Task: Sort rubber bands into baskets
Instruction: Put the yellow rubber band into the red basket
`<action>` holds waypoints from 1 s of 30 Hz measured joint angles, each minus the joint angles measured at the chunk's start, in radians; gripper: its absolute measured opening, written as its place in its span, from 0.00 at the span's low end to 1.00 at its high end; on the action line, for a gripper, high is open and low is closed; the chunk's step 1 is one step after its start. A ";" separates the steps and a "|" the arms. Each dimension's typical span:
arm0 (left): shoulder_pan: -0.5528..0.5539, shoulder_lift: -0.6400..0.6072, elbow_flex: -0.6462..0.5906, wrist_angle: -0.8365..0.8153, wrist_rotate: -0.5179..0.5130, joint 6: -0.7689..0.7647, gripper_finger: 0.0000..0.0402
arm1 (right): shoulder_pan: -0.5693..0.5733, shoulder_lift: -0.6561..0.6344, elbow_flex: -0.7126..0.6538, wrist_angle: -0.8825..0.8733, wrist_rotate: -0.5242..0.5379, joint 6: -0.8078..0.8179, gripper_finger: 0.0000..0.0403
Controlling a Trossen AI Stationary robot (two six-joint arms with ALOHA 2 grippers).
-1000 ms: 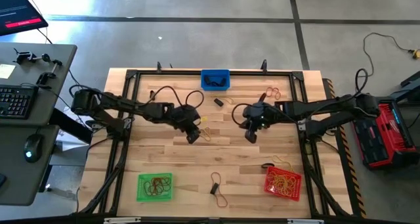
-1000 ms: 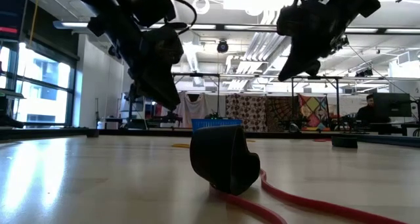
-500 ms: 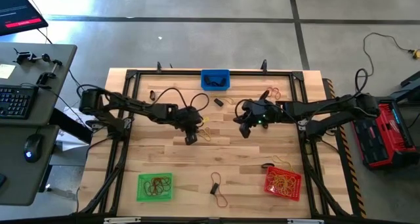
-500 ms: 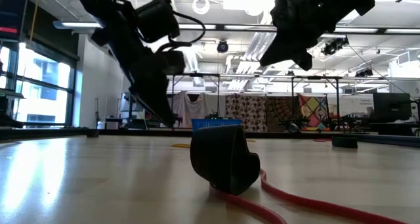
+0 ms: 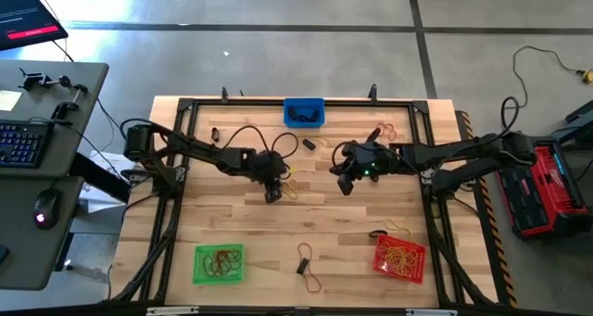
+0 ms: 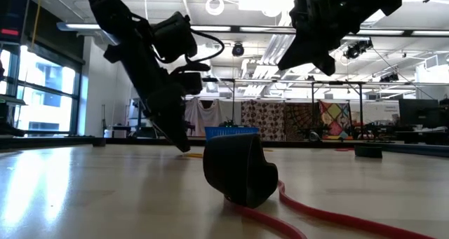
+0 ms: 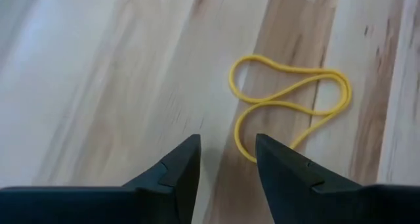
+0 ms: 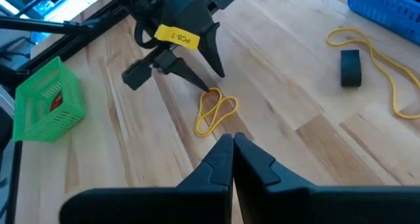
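Now my left gripper (image 7: pixel 226 161) hovers low over the worktop (image 7: pixel 98 73), jaws parted and empty, beside a yellow rubber band (image 7: pixel 289 106); my right gripper (image 8: pixel 233 148), jaws closed, holds nothing.

Two dark, jointed arms, black throughout, with looping black cables along the left arm (image 5: pixel 185 151) and right arm (image 5: pixel 454 158). Tapered, pointed black fingers (image 7: pixel 174 178) on each gripper. Yellow label with dark lettering (image 8: pixel 177 35) on the left gripper's body.
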 joint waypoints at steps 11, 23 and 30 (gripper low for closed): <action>0.038 -0.001 0.000 0.007 0.029 -0.037 0.33 | -0.005 0.000 0.000 -0.006 -0.002 -0.066 0.00; 0.080 0.021 0.001 0.007 0.163 -0.008 0.33 | -0.022 0.000 0.000 -0.008 -0.003 -0.091 0.00; 0.038 0.051 0.005 0.027 0.171 -0.009 0.33 | -0.023 0.000 0.000 -0.014 0.002 -0.091 0.00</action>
